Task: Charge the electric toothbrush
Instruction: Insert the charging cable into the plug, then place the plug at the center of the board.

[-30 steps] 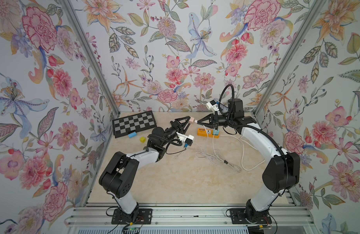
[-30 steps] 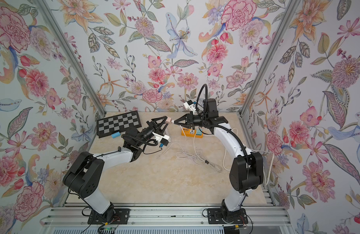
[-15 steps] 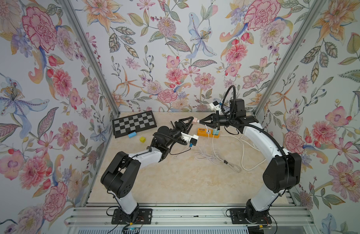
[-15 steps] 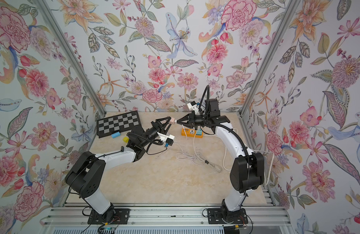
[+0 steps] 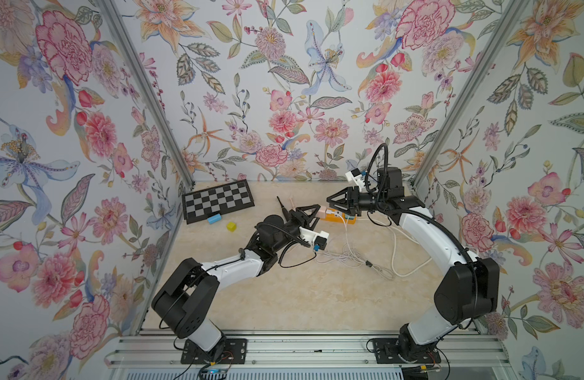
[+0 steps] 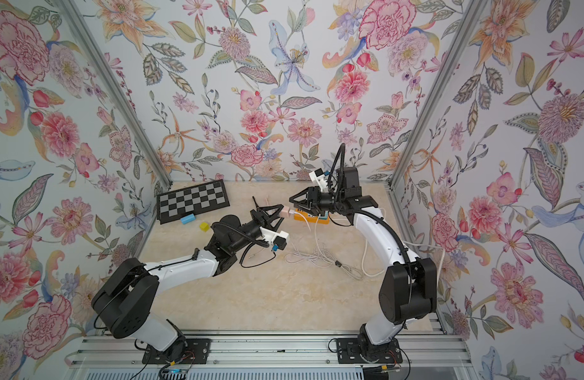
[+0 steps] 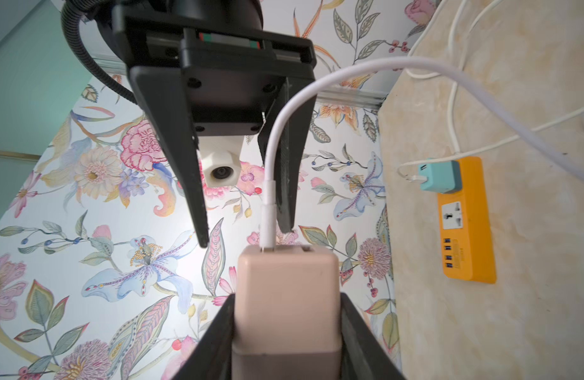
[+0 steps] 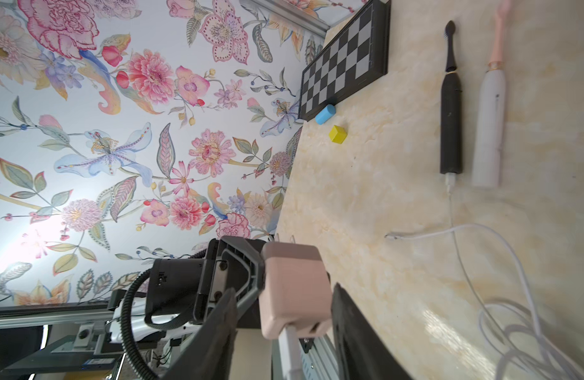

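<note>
Pink adapter (image 7: 284, 329) looks light, rigid and smooth, so flat sides suit the left gripper (image 7: 287, 296) clamping it. The right gripper (image 7: 244, 237) is spread round the floppy cable plug (image 7: 268, 214). Black toothbrush (image 5: 281, 204) lies just below and left of centre in a top view (cable already in).

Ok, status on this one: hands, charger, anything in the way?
Left hand shut on pink adapter. Right hand open, astride white cable plugged into it. Black toothbrush flat on table, cable in base. Orange power strip socket free.
</note>
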You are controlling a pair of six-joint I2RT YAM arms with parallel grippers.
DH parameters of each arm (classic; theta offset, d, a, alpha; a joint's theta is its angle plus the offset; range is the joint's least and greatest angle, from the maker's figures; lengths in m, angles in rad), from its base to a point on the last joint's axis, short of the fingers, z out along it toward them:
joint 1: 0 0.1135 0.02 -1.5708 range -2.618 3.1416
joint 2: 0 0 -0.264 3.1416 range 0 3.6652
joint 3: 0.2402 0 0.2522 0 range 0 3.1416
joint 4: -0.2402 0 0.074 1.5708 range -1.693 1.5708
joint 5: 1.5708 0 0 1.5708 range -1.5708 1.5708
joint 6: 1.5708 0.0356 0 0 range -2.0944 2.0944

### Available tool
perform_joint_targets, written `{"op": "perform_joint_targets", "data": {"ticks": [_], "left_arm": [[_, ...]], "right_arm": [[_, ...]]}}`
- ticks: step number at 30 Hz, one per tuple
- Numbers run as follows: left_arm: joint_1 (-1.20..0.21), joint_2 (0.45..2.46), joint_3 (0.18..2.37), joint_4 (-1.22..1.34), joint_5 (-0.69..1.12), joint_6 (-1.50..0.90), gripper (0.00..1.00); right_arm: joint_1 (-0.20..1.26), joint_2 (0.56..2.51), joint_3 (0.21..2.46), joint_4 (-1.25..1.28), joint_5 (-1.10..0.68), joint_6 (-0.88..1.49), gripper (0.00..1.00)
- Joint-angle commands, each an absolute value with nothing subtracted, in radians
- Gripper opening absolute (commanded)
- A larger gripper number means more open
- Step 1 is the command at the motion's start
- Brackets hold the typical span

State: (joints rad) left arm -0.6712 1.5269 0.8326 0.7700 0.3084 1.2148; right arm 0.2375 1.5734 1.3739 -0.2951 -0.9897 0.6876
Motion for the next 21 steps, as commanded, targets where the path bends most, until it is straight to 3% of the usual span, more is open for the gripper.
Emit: {"op": "perform_joint_targets", "data": {"ticks": [1,6,12,17,21], "left_arm": [[-0.572,1.41,0.827,0.464,0.198,1.047,0.29],[-0.443,1.464,0.923,0.008,0.159,0.883,0.3],[-0.322,1.675,1.043,-0.016,0.185,0.659,0.31],[-0.301,1.848,1.174,-0.078,0.169,0.624,0.35],[-0.292,1.934,1.244,-0.119,0.157,0.6,0.49]], "right_arm": [[0.193,1.458,1.287,-0.243,-0.873,0.636,0.55],[0.189,1.413,1.225,-0.239,-0.807,0.617,0.57],[0.211,1.412,1.211,-0.24,-0.828,0.606,0.58],[0.221,1.371,1.165,-0.24,-0.822,0.61,0.59],[0.222,1.336,1.136,-0.239,-0.83,0.622,0.59]]}}
